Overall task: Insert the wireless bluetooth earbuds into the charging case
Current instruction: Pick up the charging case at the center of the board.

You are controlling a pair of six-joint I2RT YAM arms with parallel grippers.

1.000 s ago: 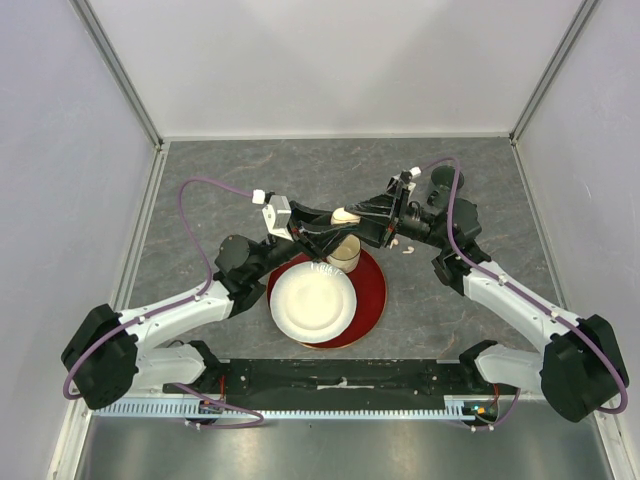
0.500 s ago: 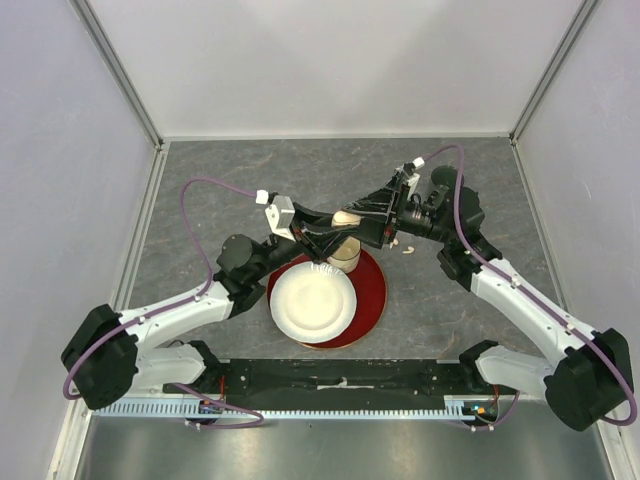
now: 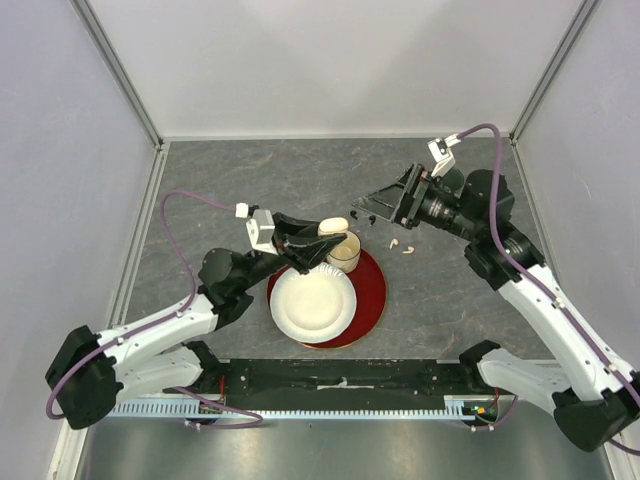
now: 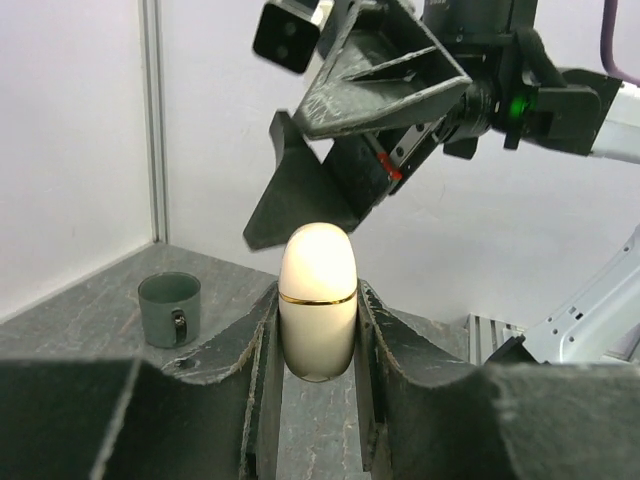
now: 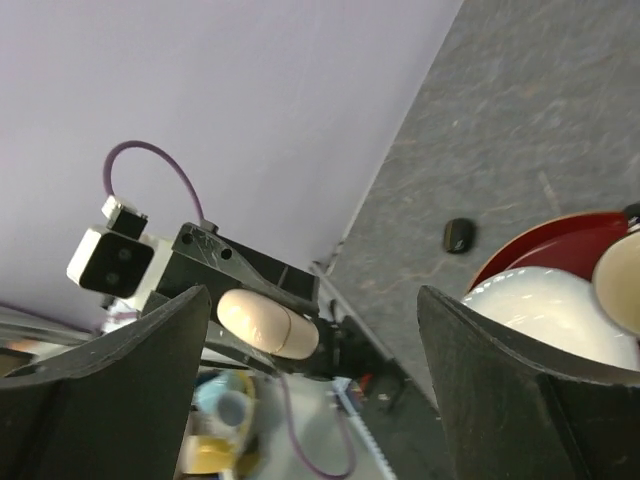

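Note:
The charging case point(image 3: 333, 226) is a cream capsule with a thin gold seam. My left gripper point(image 3: 318, 240) is shut on it and holds it in the air above the paper cup point(image 3: 344, 253). The left wrist view shows the case point(image 4: 318, 270) upright, with the left gripper point(image 4: 317, 300) clamped on its lower half. My right gripper point(image 3: 366, 211) hangs open and empty to the case's right, apart from it. From the right gripper point(image 5: 312, 296), the case point(image 5: 268, 322) is visible ahead. Two white earbuds point(image 3: 401, 245) lie on the table, right of the cup.
A white plate point(image 3: 312, 300) sits on a red plate point(image 3: 372, 290) beside the cup. A dark mug point(image 4: 169, 308) stands on the table near the wall. A small black object point(image 5: 458, 235) lies on the table past the red plate point(image 5: 540, 240); too small to identify.
The right gripper opened and drew back to the right, away from the case. The left arm shifted slightly left, still holding the case.

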